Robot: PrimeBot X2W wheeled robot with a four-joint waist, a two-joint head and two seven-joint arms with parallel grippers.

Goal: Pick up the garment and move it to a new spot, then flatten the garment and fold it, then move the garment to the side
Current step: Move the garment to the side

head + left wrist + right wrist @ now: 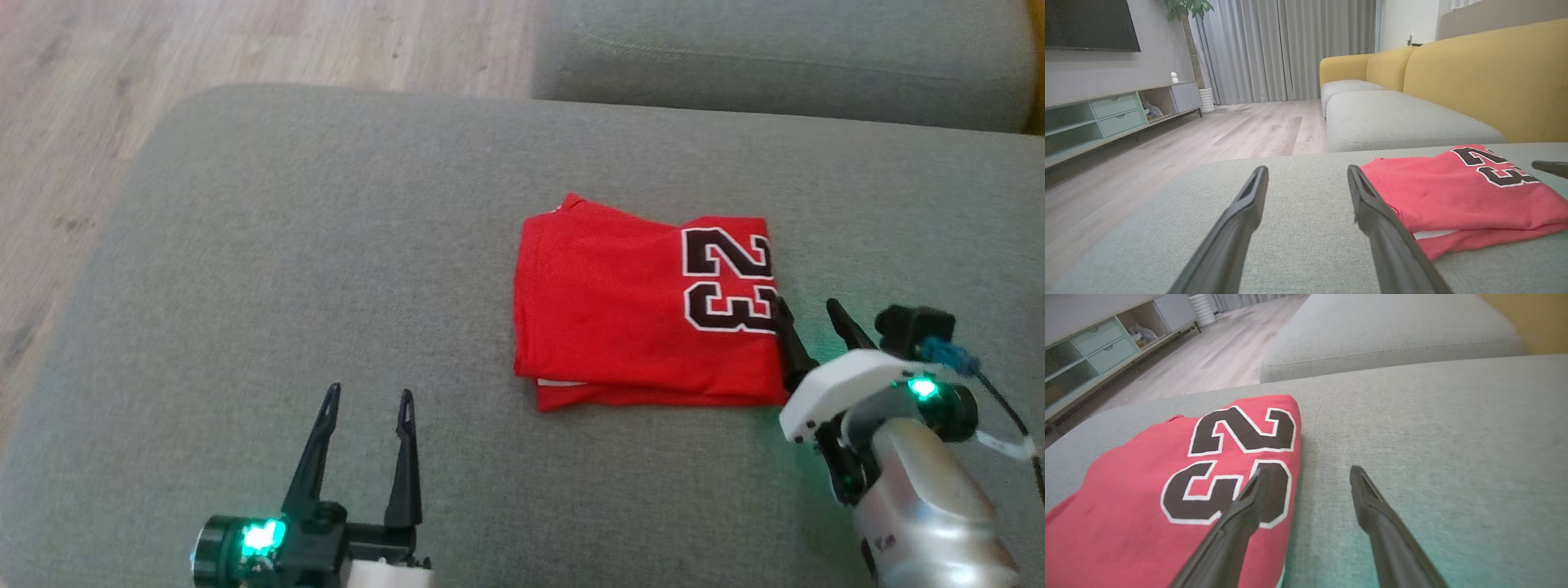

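In the head view, wooden floor [122, 49] fills the upper left of the frame, and the grey seat cushion [326, 245] takes up most of the rest. At the lower left the left gripper [369, 394] hovers over bare cushion, its two dark fingers spread apart with nothing between them. Right of centre lies the red jersey [620, 302], folded into a neat rectangle with a black "23" on its right-hand part and a white layer peeking from its lower edge. A second cushion [775, 57] sits along the upper right. At the lower right the right gripper [808, 304] has its jaws released. One fingertip is at the jersey's right edge beside the numerals, the other over the cushion.

In the left wrist view, a TV cabinet [1114, 110] lines the left, with curtains [1290, 49] at top centre. The left gripper [1307, 171] is parted and empty at the bottom centre. The jersey [1453, 192] is at the lower right, below a yellow backrest [1486, 81].

In the right wrist view, the jersey [1147, 477] fills the lower left. The right gripper [1308, 471] straddles its edge, one finger over the "3"; whether it touches the cloth I cannot tell.
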